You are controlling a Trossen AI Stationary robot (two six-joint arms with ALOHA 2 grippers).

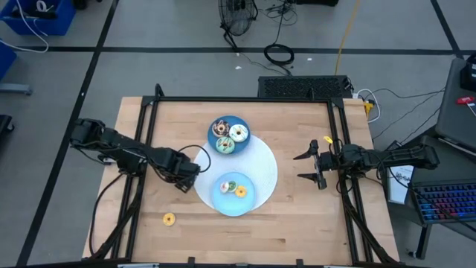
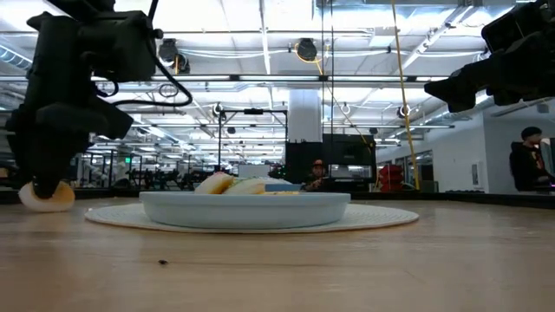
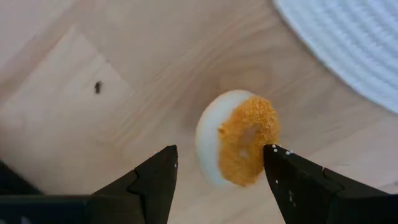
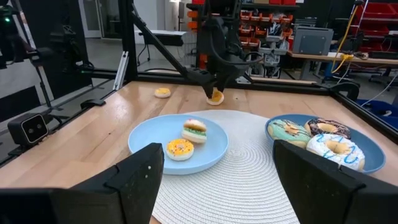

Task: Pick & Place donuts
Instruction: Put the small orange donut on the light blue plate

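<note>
Your left gripper [image 3: 217, 171] straddles an orange-topped donut [image 3: 238, 139] on edge against the desk [image 1: 297, 216]; your right gripper [image 1: 311, 166] waits, spread wide, beside the mat [image 1: 266, 175].

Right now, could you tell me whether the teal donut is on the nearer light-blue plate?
No, the teal donut sits on the darker blue plate.

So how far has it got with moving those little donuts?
Partly done, it seems. Three tiny donuts already lie on the near blue plate; three larger donuts fill the far plate. The left gripper has its jaws around an orange-topped donut on the wood beside the white mat. One yellow donut remains loose on the table. The right gripper waits open.
</note>
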